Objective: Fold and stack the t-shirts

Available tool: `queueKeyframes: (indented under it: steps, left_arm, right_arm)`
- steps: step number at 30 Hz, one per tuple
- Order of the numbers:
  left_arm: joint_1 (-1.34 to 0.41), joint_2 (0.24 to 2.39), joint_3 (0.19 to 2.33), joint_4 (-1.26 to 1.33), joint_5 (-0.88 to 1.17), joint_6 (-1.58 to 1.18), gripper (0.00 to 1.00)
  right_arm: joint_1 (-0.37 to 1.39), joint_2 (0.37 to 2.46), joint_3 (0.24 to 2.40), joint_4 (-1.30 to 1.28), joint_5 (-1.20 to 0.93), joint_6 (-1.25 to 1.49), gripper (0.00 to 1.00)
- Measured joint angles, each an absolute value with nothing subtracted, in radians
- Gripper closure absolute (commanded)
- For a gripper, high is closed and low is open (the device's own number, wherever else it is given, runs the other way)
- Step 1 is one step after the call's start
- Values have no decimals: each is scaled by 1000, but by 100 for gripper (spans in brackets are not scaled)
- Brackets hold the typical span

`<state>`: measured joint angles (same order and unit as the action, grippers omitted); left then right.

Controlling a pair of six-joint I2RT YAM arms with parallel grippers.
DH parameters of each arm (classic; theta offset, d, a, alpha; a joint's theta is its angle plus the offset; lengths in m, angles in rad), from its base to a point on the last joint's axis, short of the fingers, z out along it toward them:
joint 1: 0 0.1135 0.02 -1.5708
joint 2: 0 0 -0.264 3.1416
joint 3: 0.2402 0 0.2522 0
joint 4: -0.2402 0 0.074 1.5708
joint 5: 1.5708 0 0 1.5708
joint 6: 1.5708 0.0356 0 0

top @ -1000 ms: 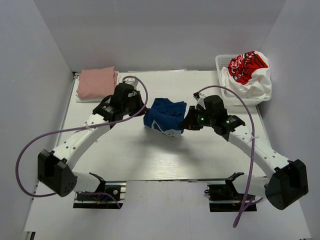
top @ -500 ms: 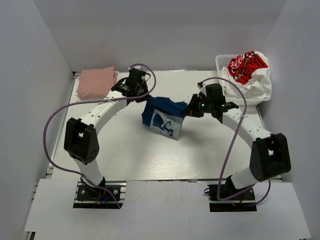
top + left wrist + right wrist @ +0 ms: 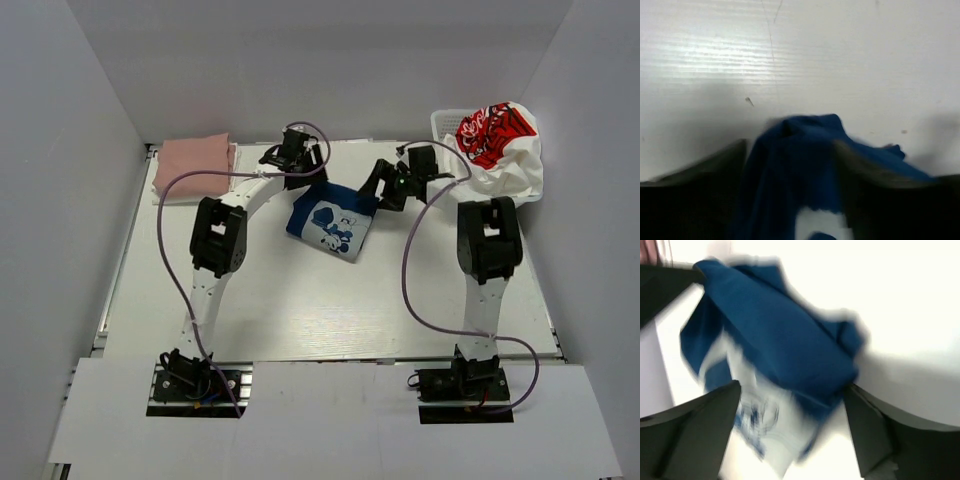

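Note:
The navy t-shirt (image 3: 332, 222) lies folded over on the table's far middle, its white-and-blue print facing up. My left gripper (image 3: 310, 178) hovers over the shirt's far left corner and my right gripper (image 3: 377, 190) over its far right corner. In the left wrist view the fingers (image 3: 700, 172) stand wide apart around a loose hump of navy t-shirt (image 3: 800, 145); that gripper (image 3: 795, 170) is open. The right gripper (image 3: 790, 412) is open too, with the navy t-shirt (image 3: 780, 335) slack between its fingers (image 3: 695, 432). A folded dusty-pink t-shirt (image 3: 192, 166) lies at the far left.
A white lattice basket (image 3: 442, 124) stands at the far right corner, with a white t-shirt with red graphic (image 3: 497, 140) heaped in it and spilling over. Grey walls close in the table on three sides. Both arms stretch far out from their bases.
Both arms reached further back with the navy shirt stretched between them. Both grippers then opened and let it go, and it now lies print-up on the table.

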<state>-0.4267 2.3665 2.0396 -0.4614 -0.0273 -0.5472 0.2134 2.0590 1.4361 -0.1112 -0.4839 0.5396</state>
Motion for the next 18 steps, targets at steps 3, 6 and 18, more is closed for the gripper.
queueKeyframes:
  steps: [3,6,18]
  left_arm:
    - [-422,2426,2075,-448,-26,-548,0]
    - [-419,2397,2024,-404,-26,-538,0]
    - [-434,2134,1758,-298,-43,-453,0]
  right_arm:
    - [208,2160,1566,-112,-485,514,9]
    - [212,2136,1560,-95,-484,497,9]
    - [274,1868,1414,-159,-241,392,9]
